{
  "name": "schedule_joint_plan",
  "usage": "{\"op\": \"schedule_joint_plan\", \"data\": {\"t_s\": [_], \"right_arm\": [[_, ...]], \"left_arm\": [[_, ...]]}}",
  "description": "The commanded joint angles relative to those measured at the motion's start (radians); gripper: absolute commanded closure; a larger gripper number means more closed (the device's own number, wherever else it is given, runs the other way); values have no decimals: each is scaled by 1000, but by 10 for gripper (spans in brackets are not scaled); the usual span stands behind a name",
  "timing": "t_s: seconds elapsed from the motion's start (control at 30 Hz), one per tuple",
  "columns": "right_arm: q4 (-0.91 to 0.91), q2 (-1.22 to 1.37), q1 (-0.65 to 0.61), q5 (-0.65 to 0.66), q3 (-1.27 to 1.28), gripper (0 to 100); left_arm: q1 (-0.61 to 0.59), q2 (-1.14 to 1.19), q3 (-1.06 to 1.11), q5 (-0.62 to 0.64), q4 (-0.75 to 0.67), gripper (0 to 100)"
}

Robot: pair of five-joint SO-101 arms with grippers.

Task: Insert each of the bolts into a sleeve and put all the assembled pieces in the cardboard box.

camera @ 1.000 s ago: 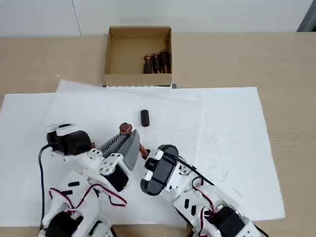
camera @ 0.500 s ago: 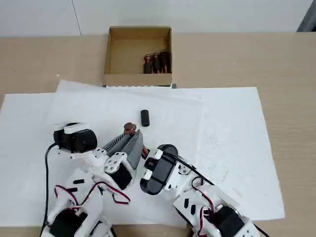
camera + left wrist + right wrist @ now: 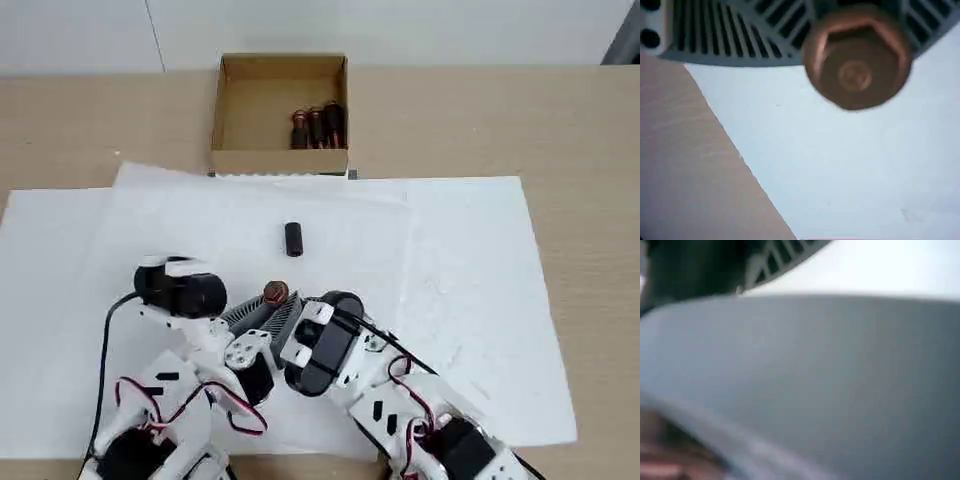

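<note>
1. Your left gripper [image 3: 274, 298] is clenched on a bolt [image 3: 856, 65].
2. The right arm [image 3: 322, 345] crowds against it; the right gripper's state cannot be told.
3. The sleeve [image 3: 293, 239] lies on the paper [image 3: 470, 260], between them and the cardboard box [image 3: 280, 62], which holds three assembled pieces [image 3: 318, 127].

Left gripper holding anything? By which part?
Yes: a bolt. The left gripper clamps it just behind its hex head, which sticks out free past the fingertips.
</note>
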Motion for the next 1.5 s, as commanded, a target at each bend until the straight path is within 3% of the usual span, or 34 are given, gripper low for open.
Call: {"op": "schedule_joint_plan", "data": {"t_s": [0.0, 0.1, 0.33, 0.83, 0.93, 1.03, 1.33, 1.47], "right_arm": [[-38, -10, -2, 8, -44, 995], [-38, -10, -2, 8, -40, 995], [-38, -10, -2, 8, -38, 995], [-38, -10, -2, 3, -35, 995], [-36, -10, 18, -2, -34, 995], [-35, -12, 79, -6, -14, 995], [-35, -7, 274, -199, 31, 995], [-36, -7, 321, -279, 35, 995]], "left_arm": [[11, -2, 13, -60, 5, 992], [11, -3, 12, -83, 6, 983], [-3, 0, 10, -121, 9, 833], [-126, 3, -160, -198, 11, 834], [-173, 2, -174, -212, 11, 874], [-249, -3, -170, -295, 9, 991], [-531, -3, 13, -609, 5, 995], [-586, -3, 97, -664, 3, 995]]}}
